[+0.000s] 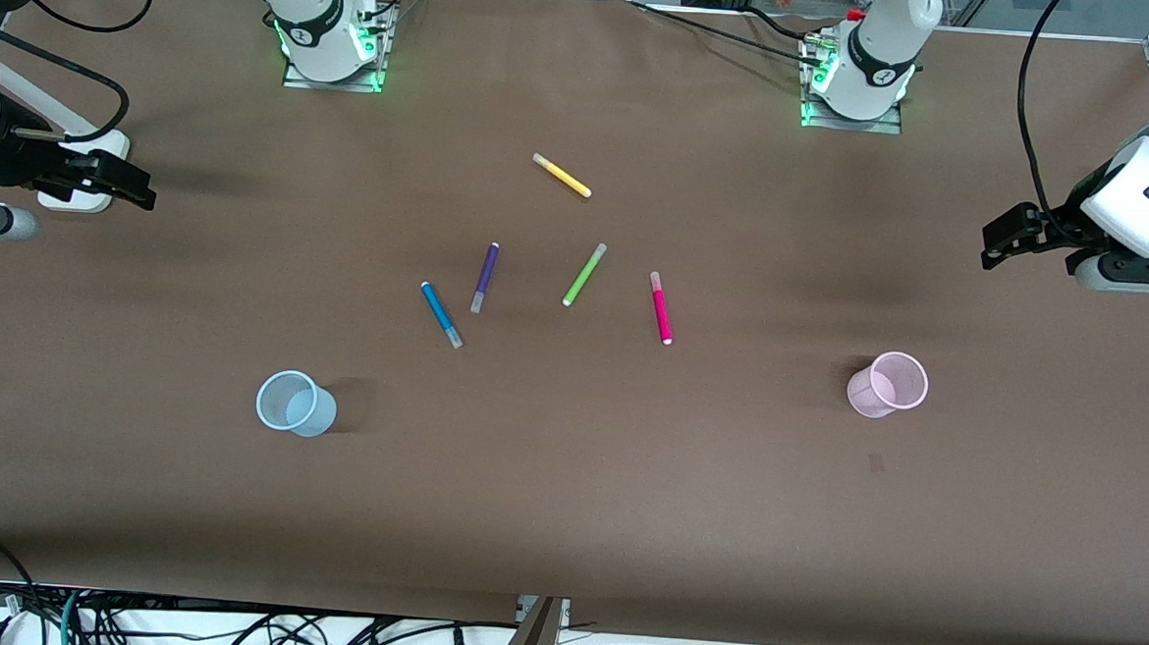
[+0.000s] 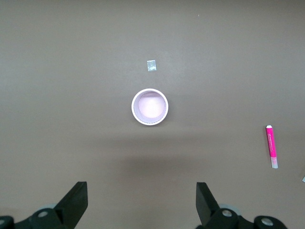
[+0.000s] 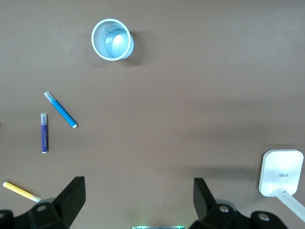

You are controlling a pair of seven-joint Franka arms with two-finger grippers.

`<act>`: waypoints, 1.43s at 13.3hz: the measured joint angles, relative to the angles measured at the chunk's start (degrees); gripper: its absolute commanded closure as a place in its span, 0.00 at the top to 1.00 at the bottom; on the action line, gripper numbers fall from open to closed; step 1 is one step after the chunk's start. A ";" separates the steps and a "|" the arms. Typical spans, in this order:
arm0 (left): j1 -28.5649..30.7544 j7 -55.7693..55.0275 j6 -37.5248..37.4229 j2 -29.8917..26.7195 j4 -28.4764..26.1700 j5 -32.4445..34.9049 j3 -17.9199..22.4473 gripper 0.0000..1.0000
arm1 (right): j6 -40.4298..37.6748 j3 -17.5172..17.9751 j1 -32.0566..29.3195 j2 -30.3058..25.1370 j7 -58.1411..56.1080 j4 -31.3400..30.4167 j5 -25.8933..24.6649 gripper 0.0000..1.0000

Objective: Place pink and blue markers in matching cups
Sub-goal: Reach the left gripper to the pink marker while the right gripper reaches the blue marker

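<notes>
The blue marker [image 1: 441,314] and the pink marker [image 1: 661,307] lie flat mid-table, apart from each other. The pale blue cup [image 1: 295,403] stands upright toward the right arm's end, nearer the front camera than the markers. The pale pink cup [image 1: 888,384] stands upright toward the left arm's end. My right gripper [image 1: 139,192] is open and empty, up at its end of the table; its wrist view shows the blue cup [image 3: 112,39] and blue marker [image 3: 60,109]. My left gripper [image 1: 994,244] is open and empty at its end; its wrist view shows the pink cup [image 2: 149,106] and pink marker [image 2: 271,146].
A purple marker [image 1: 484,277] lies beside the blue one, a lime green marker [image 1: 584,275] between it and the pink one, and a yellow marker [image 1: 562,175] nearer the bases. A flat white base with a long arm sits by the right gripper. A small tape scrap [image 1: 877,463] lies near the pink cup.
</notes>
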 measured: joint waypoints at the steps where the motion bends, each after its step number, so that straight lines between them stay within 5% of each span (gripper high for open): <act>1: -0.11 0.00 -0.10 0.11 0.02 0.00 -0.03 1.00 | -0.01 0.00 0.00 0.00 0.00 0.00 0.00 1.00; 8: -0.53 0.04 -2.42 0.20 0.53 0.00 -0.25 1.00 | 0.13 0.21 0.20 0.97 0.00 0.24 0.01 1.00; 13: -1.46 -0.16 -6.78 4.92 0.38 -0.06 -6.24 1.00 | 6.55 1.17 7.81 9.59 0.42 0.24 0.04 1.00; 19: -3.16 -15.93 8.57 19.45 0.19 -0.09 -15.53 1.00 | 20.20 1.28 17.01 23.89 0.58 0.20 0.05 1.00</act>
